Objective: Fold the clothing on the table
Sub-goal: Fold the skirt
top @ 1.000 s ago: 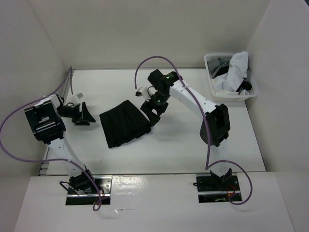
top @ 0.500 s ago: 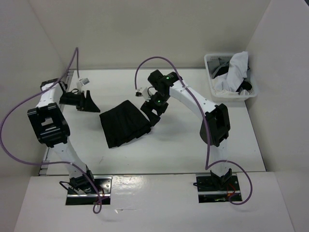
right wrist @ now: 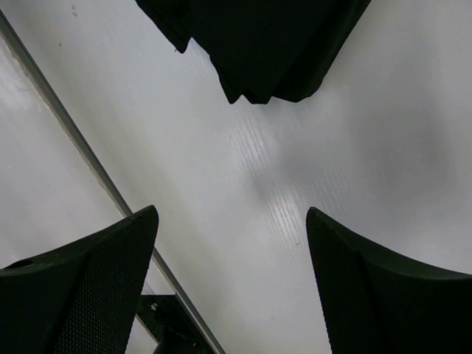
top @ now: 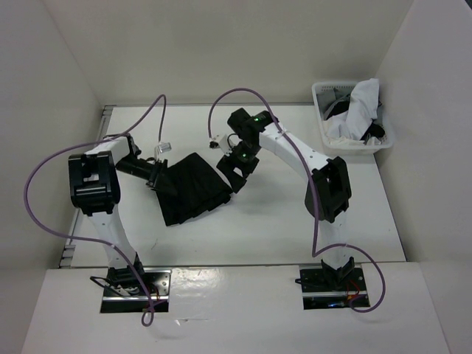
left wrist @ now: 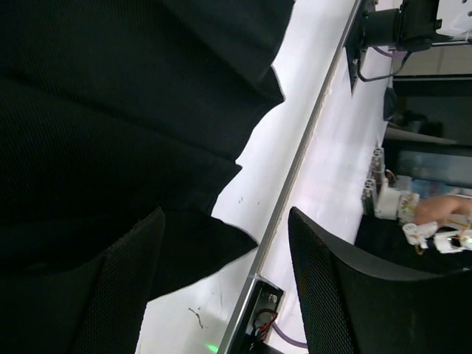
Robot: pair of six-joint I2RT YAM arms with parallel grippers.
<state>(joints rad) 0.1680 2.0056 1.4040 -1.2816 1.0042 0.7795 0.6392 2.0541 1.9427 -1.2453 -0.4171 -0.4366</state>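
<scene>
Skirt (top: 190,189) between left pincer (top: 162,182) and right pincer (top: 231,177).

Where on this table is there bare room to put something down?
Free: the wide strip of table between the skirt and the near edge, and the patch between the right arm and the table's right edge, nearer than the basket. Crowded: the skirt's two sides, where the open left gripper and open right gripper hover, and the basket's corner.
</scene>
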